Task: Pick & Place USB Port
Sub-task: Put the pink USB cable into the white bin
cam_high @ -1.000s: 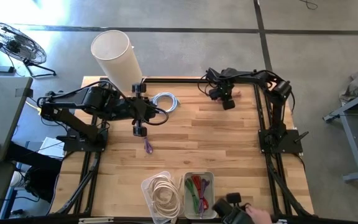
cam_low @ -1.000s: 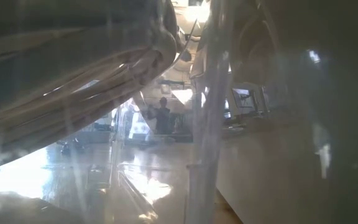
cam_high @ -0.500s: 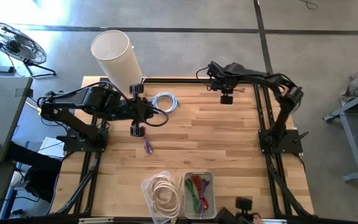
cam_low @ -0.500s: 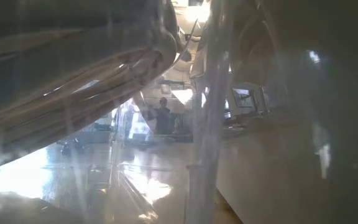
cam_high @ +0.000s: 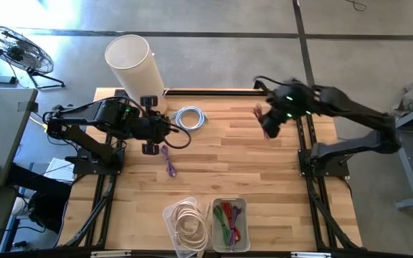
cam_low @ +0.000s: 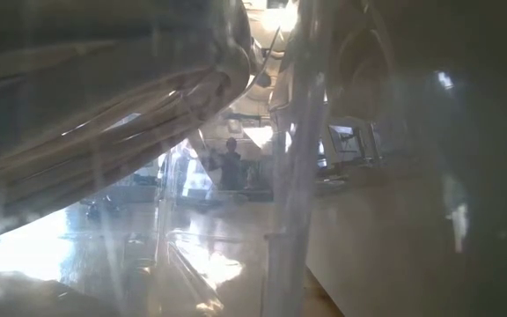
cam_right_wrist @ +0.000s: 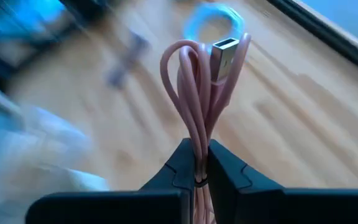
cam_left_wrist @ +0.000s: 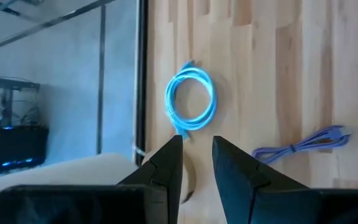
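Observation:
My right gripper (cam_high: 269, 123) hovers over the table's far right part, shut on a folded pink USB cable (cam_right_wrist: 199, 87). The cable's silver plug (cam_right_wrist: 224, 52) sticks up among the loops. My left gripper (cam_high: 149, 126) is open and empty over the table's far left part. A blue-white coiled cable (cam_high: 190, 117) lies flat just to its right, also in the left wrist view as the coil (cam_left_wrist: 191, 102). A purple cable (cam_high: 168, 160) lies loose on the wood nearer the table's middle, seen too as the purple cable (cam_left_wrist: 303, 144). My right gripper pinches the pink cable's gathered strands (cam_right_wrist: 199, 144) between its two fingers, several strands together. The loops and the plug stand out beyond the fingertips, lifted clear of the table.
Two clear bins sit at the near edge: one with white cables (cam_high: 185, 221), one with red, green and purple cables (cam_high: 229, 221). A white cylinder (cam_high: 133, 68) stands on the table near the far left corner. The low view is blocked by the bins' clear walls (cam_low: 280, 176).
My right gripper has risen well up from the table, lifting the pink cable. My left gripper has drawn back toward the left edge, uncovering more of the purple cable. A person's hand at the near edge has gone.

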`<action>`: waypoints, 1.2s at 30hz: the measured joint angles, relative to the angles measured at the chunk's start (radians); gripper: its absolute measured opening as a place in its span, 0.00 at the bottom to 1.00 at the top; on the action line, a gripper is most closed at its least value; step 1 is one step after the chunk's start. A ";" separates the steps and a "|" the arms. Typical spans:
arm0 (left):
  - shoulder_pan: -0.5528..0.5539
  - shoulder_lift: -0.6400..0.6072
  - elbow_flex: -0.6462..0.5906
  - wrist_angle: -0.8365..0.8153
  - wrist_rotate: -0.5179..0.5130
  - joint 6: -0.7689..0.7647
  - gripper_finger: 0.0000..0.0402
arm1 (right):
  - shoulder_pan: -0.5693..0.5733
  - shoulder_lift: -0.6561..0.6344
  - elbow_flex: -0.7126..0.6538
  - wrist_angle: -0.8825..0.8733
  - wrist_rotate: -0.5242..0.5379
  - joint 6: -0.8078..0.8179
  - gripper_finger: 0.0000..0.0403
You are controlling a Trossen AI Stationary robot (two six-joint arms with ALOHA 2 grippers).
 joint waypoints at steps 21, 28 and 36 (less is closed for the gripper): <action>-0.047 0.000 -0.325 0.045 0.120 -0.104 0.21 | 0.906 0.191 -0.002 0.447 0.664 0.510 0.03; -0.207 0.000 -0.372 0.185 0.115 -0.174 0.21 | 0.954 0.324 -0.003 0.599 0.652 0.590 0.03; -0.350 0.000 -0.372 0.369 0.077 -0.207 0.21 | 1.100 0.457 -0.002 0.769 0.774 0.785 0.03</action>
